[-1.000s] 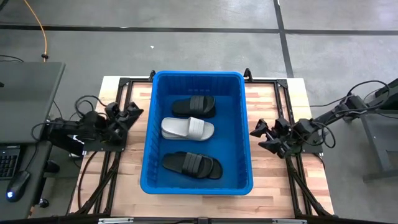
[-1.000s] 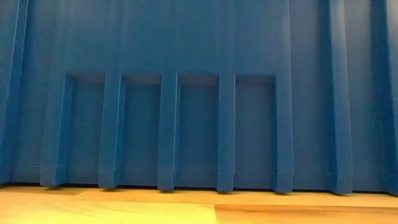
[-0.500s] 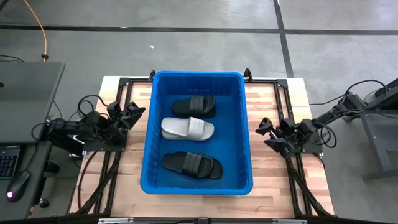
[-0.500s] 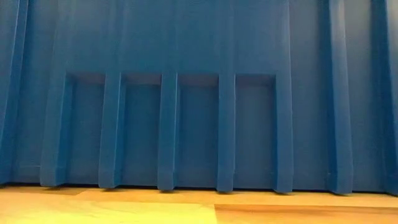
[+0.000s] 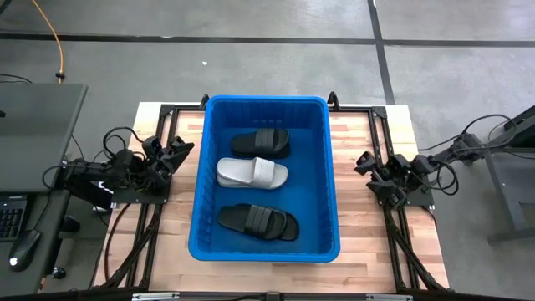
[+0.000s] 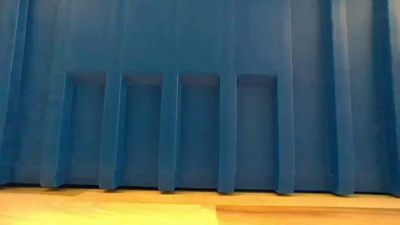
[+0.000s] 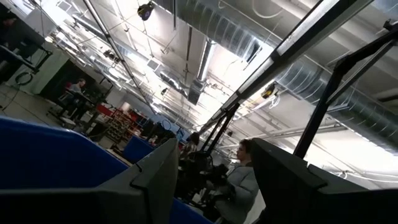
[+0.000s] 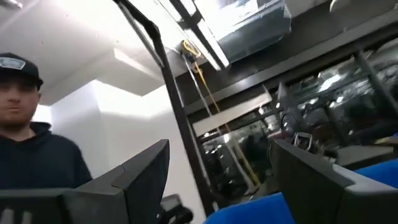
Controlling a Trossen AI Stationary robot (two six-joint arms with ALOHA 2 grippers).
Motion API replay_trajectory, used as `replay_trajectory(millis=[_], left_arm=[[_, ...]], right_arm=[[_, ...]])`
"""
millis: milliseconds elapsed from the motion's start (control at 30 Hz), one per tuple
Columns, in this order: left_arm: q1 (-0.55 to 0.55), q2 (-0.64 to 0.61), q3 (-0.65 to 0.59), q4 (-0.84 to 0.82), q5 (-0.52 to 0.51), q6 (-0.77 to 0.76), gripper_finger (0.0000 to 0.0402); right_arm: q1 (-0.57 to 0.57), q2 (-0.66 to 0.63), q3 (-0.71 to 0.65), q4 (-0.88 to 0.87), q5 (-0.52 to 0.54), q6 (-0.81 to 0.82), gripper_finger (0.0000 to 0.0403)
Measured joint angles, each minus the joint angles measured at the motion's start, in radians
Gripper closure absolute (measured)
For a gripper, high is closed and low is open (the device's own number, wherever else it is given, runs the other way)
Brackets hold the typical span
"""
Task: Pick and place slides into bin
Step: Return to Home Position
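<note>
The blue bin (image 5: 208, 167) stands in the middle of the table; its ribbed wall (image 6: 200, 94) fills the low view. Inside lie three slides on its floor: a black one (image 5: 261, 143) at the far end, a light grey one (image 5: 252, 173) in the middle, a black one (image 5: 258, 221) at the near end. My left gripper (image 5: 180, 151) is drawn back at the table's left edge, open and empty, tipped upward. My right gripper (image 5: 368, 171) is drawn back at the right edge, open and empty. Each wrist view shows the two fingers apart with nothing between them.
Bare wooden table (image 5: 364, 242) shows around the bin, with black frame rails along both sides. A person in a dark hoodie (image 8: 31, 155) shows in the right wrist view, another person (image 7: 239, 180) in the left wrist view. A desk with a keyboard (image 5: 10, 217) stands left of the table.
My right gripper has drawn back toward the table's right edge, away from the bin, and rolled a little. It has stayed open and empty. The slides and the bin have kept still.
</note>
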Motion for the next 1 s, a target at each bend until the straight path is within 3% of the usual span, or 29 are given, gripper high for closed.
replay_trajectory(millis=[500, 667, 1000], left_arm=[[0.0, 0.0, 0.0, -0.001, -0.005, 0.0, 0.0211], [0.0, 0.0, 0.0, -0.005, -0.008, 0.0, 0.0211], [0.0, 0.0, 0.0, -0.009, -0.006, -0.022, 0.0211]], right_arm=[[0.0, -0.341, -0.001, -0.37, -0.022, -0.04, 0.0136], [0.0, -0.336, -0.001, -0.437, 0.041, 0.054, 0.0136], [0.0, -0.337, -0.001, -0.422, 0.095, 0.001, 0.0136]])
